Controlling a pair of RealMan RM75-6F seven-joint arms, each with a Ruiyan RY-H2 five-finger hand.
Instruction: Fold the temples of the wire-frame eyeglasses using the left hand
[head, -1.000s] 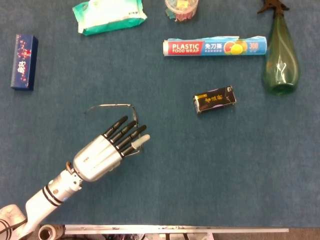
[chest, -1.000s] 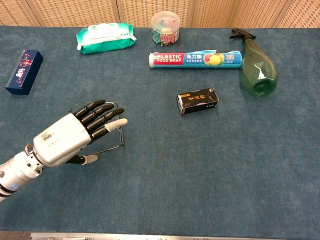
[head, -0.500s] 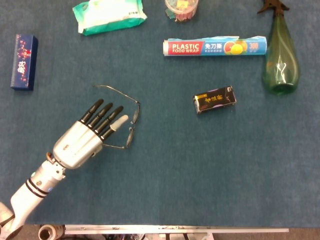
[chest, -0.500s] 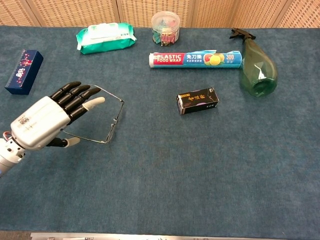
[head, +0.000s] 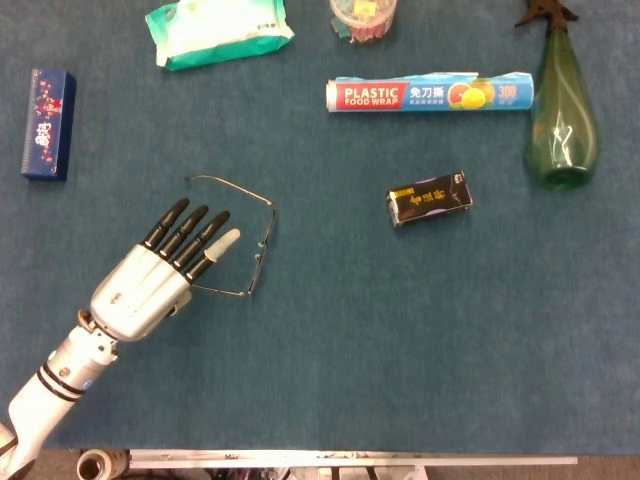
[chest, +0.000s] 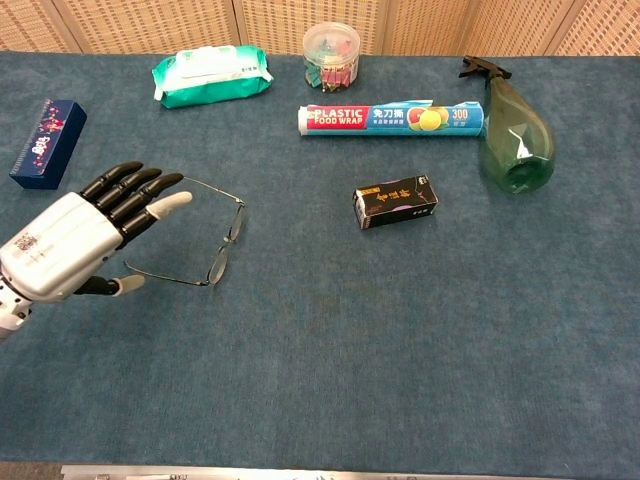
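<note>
The wire-frame eyeglasses (head: 262, 250) lie on the blue table cover left of centre, front to the right, both temples standing out to the left. In the chest view the eyeglasses (chest: 226, 245) show the same spread. My left hand (head: 160, 275) hovers flat with its fingers straight and side by side, fingertips pointing into the space between the two temples and holding nothing. From the chest, the left hand (chest: 75, 245) sits at the far left edge, its thumb near the lower temple. I cannot tell whether any finger touches the wire. The right hand shows in neither view.
A dark blue box (head: 48, 124) lies at the far left. Along the back stand a green wipes pack (head: 218, 30), a jar of clips (head: 363, 18), a food wrap box (head: 428, 95) and a green spray bottle (head: 562, 110). A small black box (head: 430, 199) lies right of centre.
My left hand has moved to the left and a little away from me, off the front of the eyeglasses. The eyeglasses have turned and shifted a little left, their temples now plainly spread.
</note>
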